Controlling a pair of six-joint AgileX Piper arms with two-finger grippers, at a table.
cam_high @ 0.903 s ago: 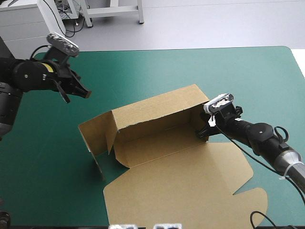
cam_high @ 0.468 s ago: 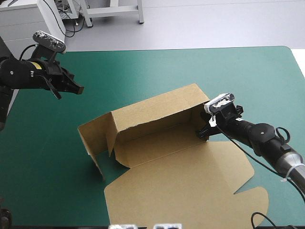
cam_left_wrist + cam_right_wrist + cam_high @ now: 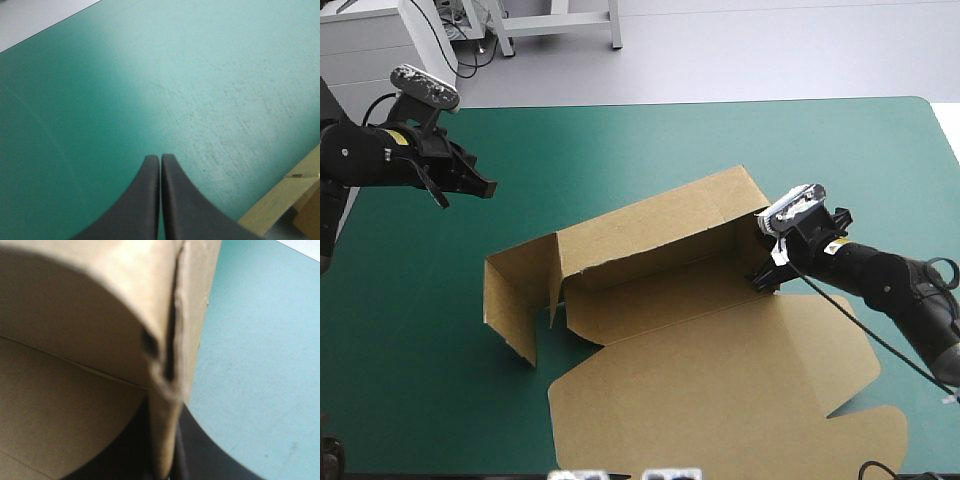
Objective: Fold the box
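Note:
The brown box (image 3: 650, 235) lies mid-table with its long back wall raised, a left end flap (image 3: 515, 300) standing, and the wide lid (image 3: 720, 390) flat toward the front edge. My right gripper (image 3: 763, 275) is at the box's right end, shut on the box; in the right wrist view the end wall (image 3: 185, 315) runs down between the black fingers (image 3: 215, 455). My left gripper (image 3: 486, 187) hovers over the cover at the far left, apart from the box, shut on nothing. In the left wrist view its gripper (image 3: 160, 159) forms one arch, a box corner (image 3: 280, 202) beside it.
Bare teal-green cover (image 3: 670, 140) stretches beyond the box to the far edge and between the box and my left gripper. The lid's front flaps (image 3: 860, 440) reach close to the table's front edge on the right.
My right gripper has moved right with the end wall in it, dragging the box and lid that way; the left flap swung. The left gripper drew back leftward earlier, then held still.

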